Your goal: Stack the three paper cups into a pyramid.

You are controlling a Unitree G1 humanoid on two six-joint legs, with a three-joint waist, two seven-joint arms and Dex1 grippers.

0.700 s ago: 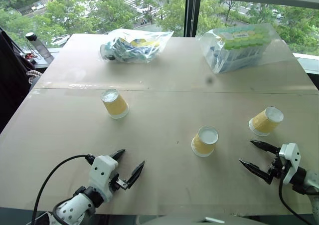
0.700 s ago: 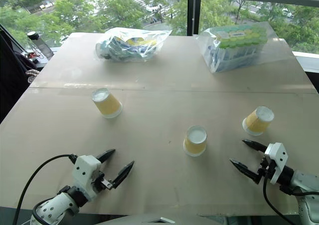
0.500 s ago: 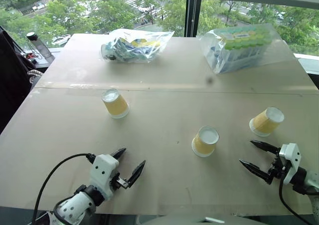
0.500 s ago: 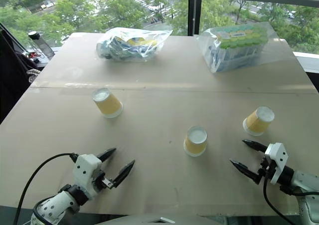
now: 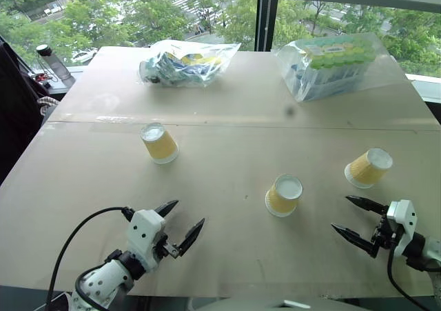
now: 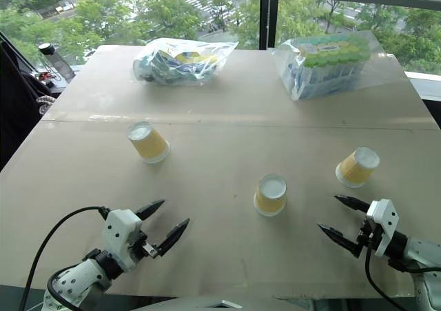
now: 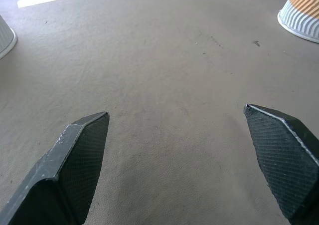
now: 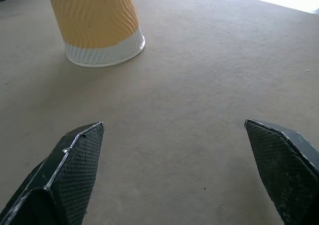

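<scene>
Your left end effector and right end effector both gape wide, holding nothing, low over the desk. The three paper cups sit upside down, apart: left, centre, right. No legible writing.

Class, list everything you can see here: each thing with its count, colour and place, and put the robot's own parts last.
paper cups: three, yellow-orange with white rims, upside down and apart on the table, one left, one middle, one right
table: one, beige, under everything
clear bags of packaged goods: two, at the far edge, left and right
bottle: one, dark-capped, beyond the far left corner
left gripper: black fingers, open, near edge
right gripper: black fingers, open, near the right cup
</scene>
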